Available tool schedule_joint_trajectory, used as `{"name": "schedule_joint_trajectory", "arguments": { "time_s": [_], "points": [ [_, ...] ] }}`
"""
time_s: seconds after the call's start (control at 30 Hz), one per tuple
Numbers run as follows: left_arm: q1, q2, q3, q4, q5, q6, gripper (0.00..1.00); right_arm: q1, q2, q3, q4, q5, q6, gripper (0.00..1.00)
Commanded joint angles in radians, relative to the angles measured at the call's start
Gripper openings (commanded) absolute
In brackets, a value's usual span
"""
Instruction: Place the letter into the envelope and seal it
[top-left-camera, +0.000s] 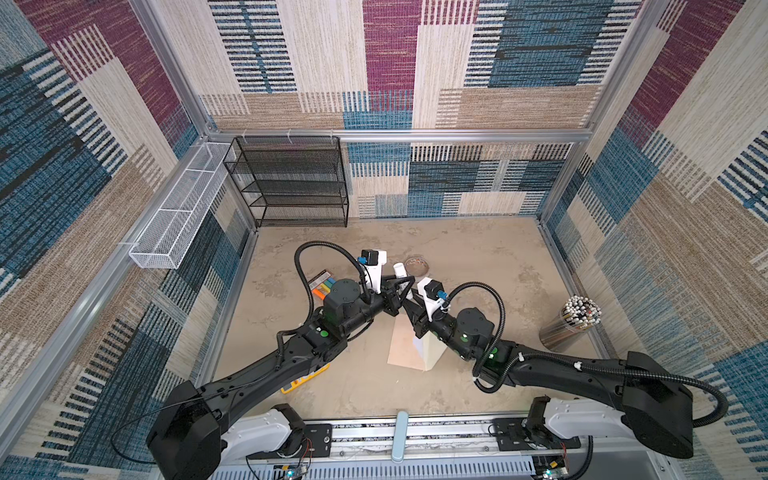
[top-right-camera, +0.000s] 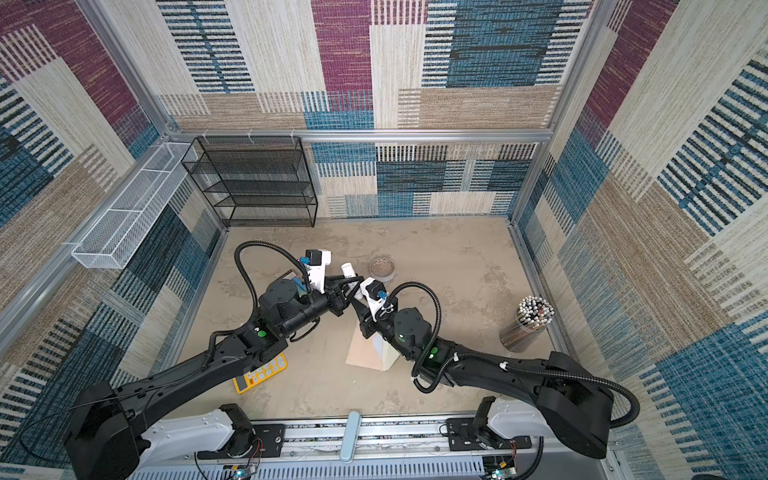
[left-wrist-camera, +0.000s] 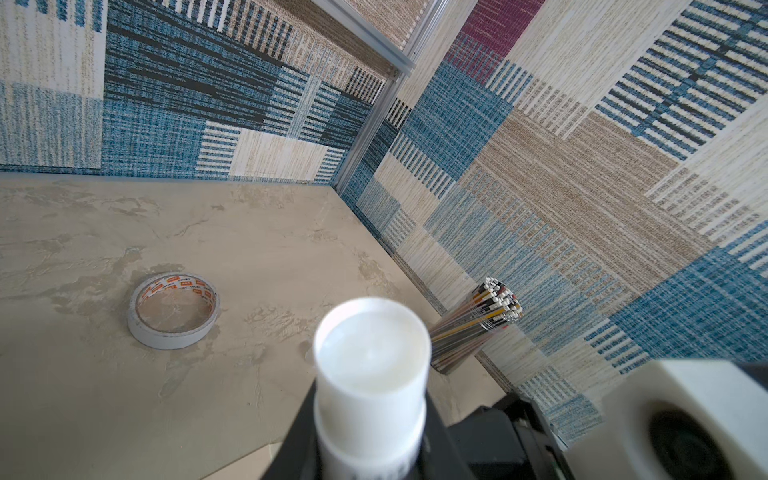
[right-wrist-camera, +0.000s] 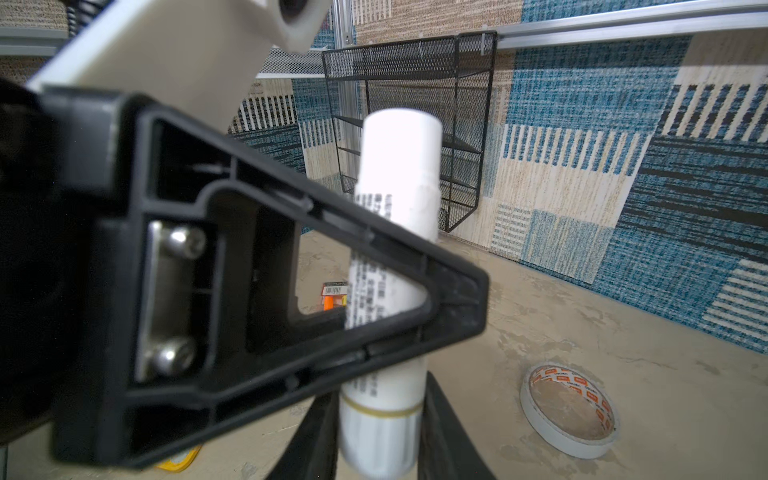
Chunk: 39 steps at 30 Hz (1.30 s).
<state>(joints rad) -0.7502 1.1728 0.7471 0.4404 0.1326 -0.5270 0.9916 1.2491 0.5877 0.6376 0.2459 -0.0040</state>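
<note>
Toward the front edge, about midway between the desk's (top-left-camera: 478, 266) side edges, the envelope (top-left-camera: 402, 347) lies flat and unpinned, partly under the right arm. A glue stroke or a brush from that arm could skid it, since nothing holds it down. It is a pale peach rectangle with its cream flap (top-left-camera: 434, 353) open toward the right edge. A white sliver at the mouth looks like the letter (top-left-camera: 419, 345), so the sheet seems nearly all inside; if that sliver sits proud, glue may catch it and the flap could seal crooked. Just beyond and above, both tools meet on one white glue stick (right-wrist-camera: 399, 166), clear of the desk. The left tool (top-left-camera: 407, 289) is clamped round its printed body, and the right tool (right-wrist-camera: 380, 411) pinches its banded base end. The cap (left-wrist-camera: 372, 345) seems still on. A pull or twist off the tube's line could let the smooth plastic slip from either grip and drop onto the paper, and the tools sit close enough to knock together. Farther toward the far edge, a tape roll (left-wrist-camera: 172, 309) lies flat, well apart.
</note>
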Motion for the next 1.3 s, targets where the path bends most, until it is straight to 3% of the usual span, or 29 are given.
{"name": "schedule_joint_trajectory", "arguments": {
  "time_s": [0.0,0.23,0.33,0.5,0.8,1.13,1.27],
  "points": [
    [0.001,0.005,0.003,0.022,0.005,-0.008,0.03,0.001,0.002,0.010,0.025,0.005,-0.004,0.25],
    [0.017,0.028,0.008,0.022,0.068,-0.032,0.02,0.003,-0.016,0.020,0.002,-0.024,-0.006,0.14],
    [0.039,0.031,-0.003,0.022,0.132,-0.054,0.02,0.003,-0.040,0.024,-0.020,-0.049,-0.005,0.14],
    [0.052,0.008,-0.043,0.028,0.126,-0.062,0.03,0.003,-0.055,0.030,-0.060,-0.049,0.001,0.39],
    [0.052,-0.001,-0.041,0.047,0.098,-0.051,0.03,0.011,-0.016,0.044,-0.059,-0.092,0.014,0.45],
    [0.053,0.002,-0.039,0.058,0.104,-0.056,0.02,0.014,0.007,0.057,-0.052,-0.042,0.015,0.26],
    [0.052,0.007,-0.040,0.064,0.114,-0.062,0.02,0.013,0.019,0.063,-0.055,-0.036,0.017,0.26]
  ]
}}
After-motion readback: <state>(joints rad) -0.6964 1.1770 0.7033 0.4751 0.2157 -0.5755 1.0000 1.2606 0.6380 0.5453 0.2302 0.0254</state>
